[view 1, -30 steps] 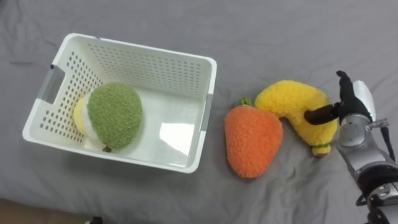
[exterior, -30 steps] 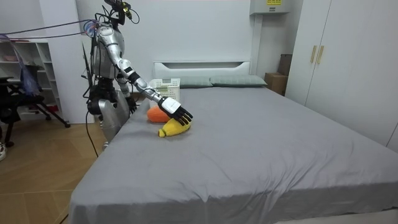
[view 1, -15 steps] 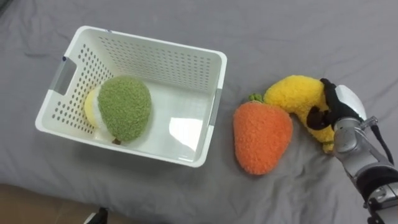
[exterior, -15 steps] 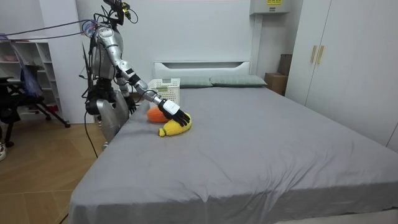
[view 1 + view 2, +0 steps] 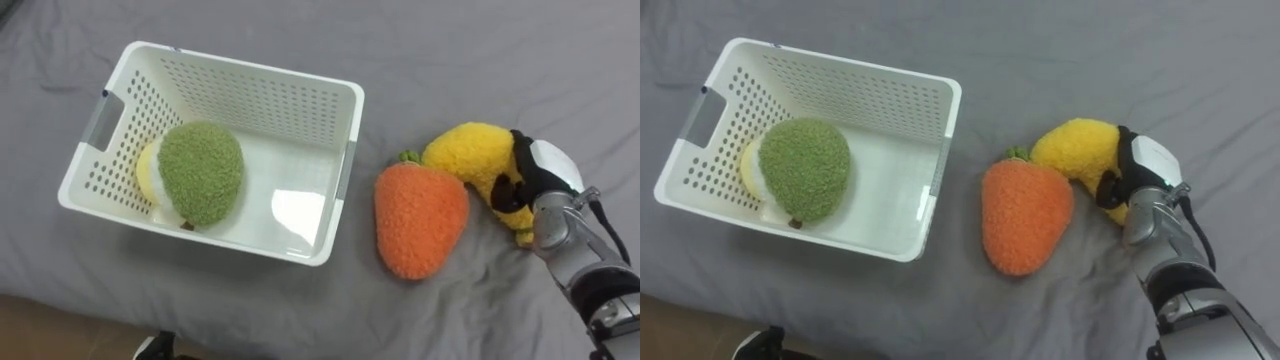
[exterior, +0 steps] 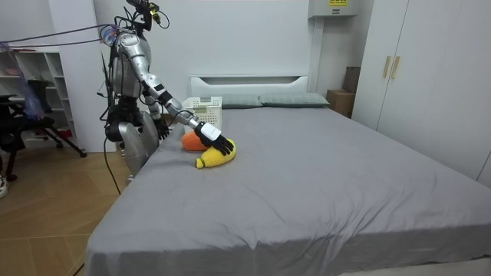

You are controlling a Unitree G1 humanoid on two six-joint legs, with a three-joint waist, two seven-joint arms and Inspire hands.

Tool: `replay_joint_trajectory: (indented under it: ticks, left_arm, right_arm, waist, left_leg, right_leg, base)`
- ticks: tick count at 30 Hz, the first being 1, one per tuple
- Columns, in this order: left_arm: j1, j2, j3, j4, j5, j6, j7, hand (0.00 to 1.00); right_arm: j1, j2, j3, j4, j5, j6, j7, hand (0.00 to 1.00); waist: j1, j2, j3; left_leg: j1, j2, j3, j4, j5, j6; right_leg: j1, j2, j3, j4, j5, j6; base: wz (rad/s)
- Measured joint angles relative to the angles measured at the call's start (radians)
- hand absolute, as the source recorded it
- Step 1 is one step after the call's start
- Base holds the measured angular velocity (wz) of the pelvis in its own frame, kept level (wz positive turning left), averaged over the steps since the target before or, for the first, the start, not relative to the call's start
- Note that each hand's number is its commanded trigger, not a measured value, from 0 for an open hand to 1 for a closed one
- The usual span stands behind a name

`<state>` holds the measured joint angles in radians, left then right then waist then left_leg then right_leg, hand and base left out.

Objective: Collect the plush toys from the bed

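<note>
Green toy (image 5: 200,172) in basket (image 5: 346,165), right hand (image 5: 548,168) (fingers (image 5: 520,152) open) over banana (image 5: 463,155)

Bright, even light falls on my work. White glare sits on the floor of the basket (image 5: 345,130), and a faint shadow lies along its near rim on the bed (image 5: 500,50).

One white perforated basket (image 5: 250,100) sits on one grey bed (image 5: 500,50). There are four plush toys. Two are inside the basket: one green plush toy (image 5: 200,172) and, at its left, one pale yellow plush toy (image 5: 147,172). Two lie on the bed to the right: one orange plush carrot (image 5: 420,220) and one yellow plush banana (image 5: 466,155). Two pillows (image 6: 291,100) lie at the far headboard.
</note>
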<state>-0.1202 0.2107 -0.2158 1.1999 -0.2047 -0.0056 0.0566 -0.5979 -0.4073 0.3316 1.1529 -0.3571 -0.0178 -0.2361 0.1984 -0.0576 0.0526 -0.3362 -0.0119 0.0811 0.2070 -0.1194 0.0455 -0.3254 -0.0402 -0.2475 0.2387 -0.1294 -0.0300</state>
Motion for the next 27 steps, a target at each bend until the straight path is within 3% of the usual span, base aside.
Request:
replay_joint_trajectory:
  ticks: [13, 27]
  left_arm:
    - [0.001, 0.002, -0.063, -0.002, -0.004, 0.000, 0.001, 0.00]
    - [0.004, 0.004, -0.052, -0.002, -0.009, -0.005, 0.001, 0.00]
  right_arm:
    - [-0.016, -0.020, 0.003, 0.000, 0.009, -0.003, -0.045, 1.00]
    - [-0.005, -0.019, -0.006, -0.021, 0.026, -0.039, -0.042, 1.00]
  waist:
    - [0.000, -0.001, -0.0022]
    - [-0.007, 0.005, -0.0075]
  left_leg:
    - [0.002, 0.000, -0.004, -0.001, 0.009, -0.001]
    - [-0.001, 0.001, -0.009, -0.003, 0.010, -0.001]
  right_leg:
    - [0.004, -0.001, -0.010, 0.001, 0.004, -0.006]
    - [0.003, -0.003, -0.030, 0.000, 0.005, -0.007]
  base:
    - [0.00]
    - [0.01]
